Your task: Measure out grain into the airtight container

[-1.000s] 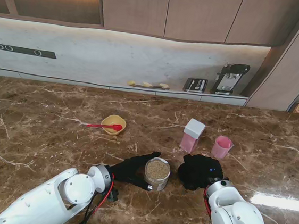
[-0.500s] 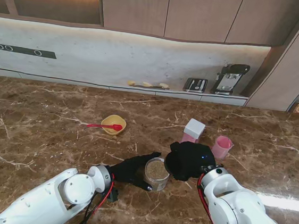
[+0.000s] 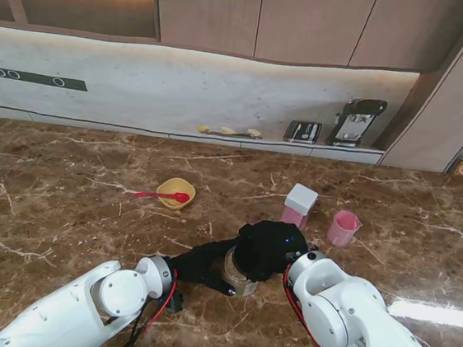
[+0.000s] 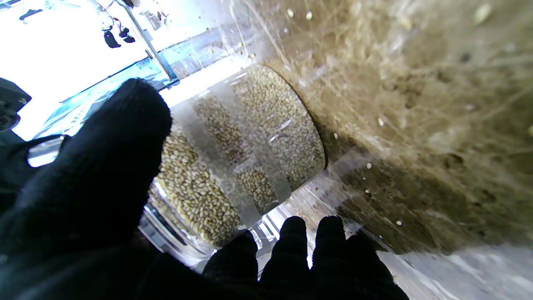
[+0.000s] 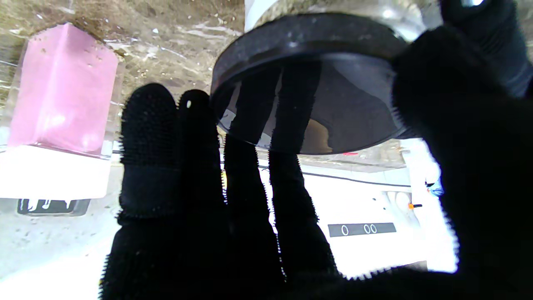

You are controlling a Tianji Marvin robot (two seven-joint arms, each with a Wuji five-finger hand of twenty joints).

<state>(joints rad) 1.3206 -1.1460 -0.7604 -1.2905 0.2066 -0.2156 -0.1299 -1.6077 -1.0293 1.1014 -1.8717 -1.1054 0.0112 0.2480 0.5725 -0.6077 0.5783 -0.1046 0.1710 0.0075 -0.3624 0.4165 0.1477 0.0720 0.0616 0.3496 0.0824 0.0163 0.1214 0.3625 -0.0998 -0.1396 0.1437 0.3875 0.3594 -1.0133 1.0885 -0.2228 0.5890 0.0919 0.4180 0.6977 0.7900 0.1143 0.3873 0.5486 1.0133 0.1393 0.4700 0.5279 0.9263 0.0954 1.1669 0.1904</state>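
- Step, my read: closing up. Grain is in, lid going on.
- Clear round plastic jar full of beige grain (image 4: 245,154) stands on the brown marbled stone counter (image 3: 62,205), near me at centre, between both hands.
- Left hand (image 3: 201,263), black glove, wraps the jar side: thumb on one wall, fingertips (image 4: 291,237) curled round the other. Holding it steady.
- Right hand (image 3: 269,248), black glove, sits on top of the jar mouth, gripping a dark round lid with a glossy face (image 5: 316,83). Fingers slightly apart at the lid's far edge, thumb clamping the rim on the opposite side.
- Lid is at the jar mouth; seated or just above, cannot tell.
- Next move calls for: lid level and centred on the rim, press down evenly, left hand bracing so the jar doesn't tip or slide.
- Counts: one grain jar, one lid, two hands.
- One pink square container with white lid (image 3: 298,209) and one pink cup (image 3: 343,227), side by side, farther from me, right of centre.
- One yellow bowl (image 3: 176,192) with one red spoon (image 3: 161,195) across it, farther left.
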